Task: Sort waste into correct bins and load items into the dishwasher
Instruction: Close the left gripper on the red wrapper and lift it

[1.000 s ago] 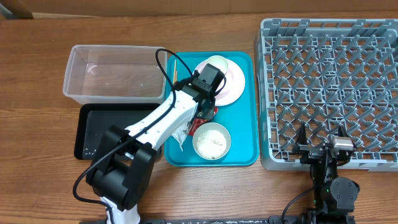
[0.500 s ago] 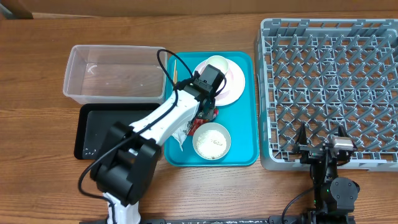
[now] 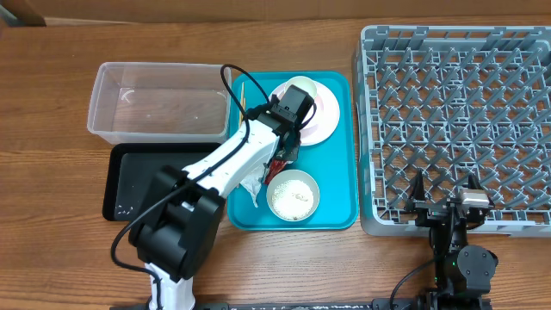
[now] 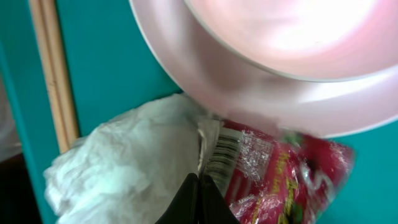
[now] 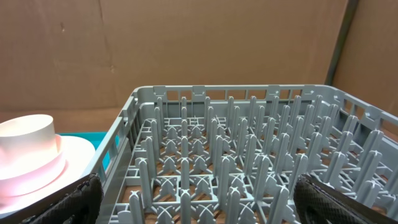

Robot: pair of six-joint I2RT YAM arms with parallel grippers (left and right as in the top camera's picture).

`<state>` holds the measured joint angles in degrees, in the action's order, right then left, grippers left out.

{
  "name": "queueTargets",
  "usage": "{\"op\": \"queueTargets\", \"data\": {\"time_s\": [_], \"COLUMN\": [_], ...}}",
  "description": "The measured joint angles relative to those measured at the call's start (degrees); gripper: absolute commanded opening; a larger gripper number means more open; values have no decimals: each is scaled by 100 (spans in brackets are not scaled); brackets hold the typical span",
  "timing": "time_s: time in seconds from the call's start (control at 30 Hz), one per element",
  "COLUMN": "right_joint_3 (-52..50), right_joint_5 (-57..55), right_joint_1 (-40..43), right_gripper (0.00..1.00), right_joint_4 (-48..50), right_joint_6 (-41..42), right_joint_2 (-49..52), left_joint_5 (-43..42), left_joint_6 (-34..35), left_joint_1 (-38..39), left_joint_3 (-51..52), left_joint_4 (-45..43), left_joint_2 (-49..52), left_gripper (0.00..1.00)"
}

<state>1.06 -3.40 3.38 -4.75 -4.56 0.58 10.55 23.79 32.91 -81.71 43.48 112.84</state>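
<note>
Left claw (image 4: 198,198) is found clenched, its tips closed on the clear barcode edge of the red snack wrapper (image 4: 283,180), where that edge meets the crumpled tissue (image 4: 118,165). Both items are seen lying on the teal tray (image 3: 340,185), the wrapper partly hidden by the rim of the pink plate (image 4: 249,93). Two chopsticks (image 4: 53,74) are noted along the tray's left side, touching the tissue. A bowl (image 3: 293,195) holding rice is located near the tray's front edge. Right claw (image 3: 444,191) is observed spread wide and empty at the near edge of the grey dish rack (image 3: 461,103). The clear tub (image 3: 159,112) and black tray (image 3: 129,172) are set on the worktop (image 3: 52,241), left of the teal tray.
</note>
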Motion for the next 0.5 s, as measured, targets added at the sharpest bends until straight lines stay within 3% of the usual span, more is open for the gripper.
{"op": "queueTargets", "data": {"time_s": [0.1,0.13,0.2,0.23,0.27,0.43,0.5], "right_joint_3": [0,0,0,0,0,0,0], "right_joint_5": [2,2,0,0,0,0,0], "right_joint_1": [0,0,0,0,0,0,0], "right_gripper": [100,100,100,100,100,100,100], "right_joint_4": [0,0,0,-4,0,0,0], "right_joint_6": [0,0,0,0,0,0,0], "right_joint_2": [0,0,0,0,0,0,0], "left_joint_5": [-2,-2,-2,-7,-15,-133,-273], "left_joint_6": [0,2,0,-9,2,15,7], "left_joint_1": [0,0,0,0,0,0,0], "left_joint_3": [-50,-59,-74,-74,-74,-74,-98], "left_joint_4": [4,11,24,26,33,70,164], "left_joint_2": [-146,-177,-195,-195,-195,-195,-195], "left_gripper": [5,12,51,65,69,59,46]}}
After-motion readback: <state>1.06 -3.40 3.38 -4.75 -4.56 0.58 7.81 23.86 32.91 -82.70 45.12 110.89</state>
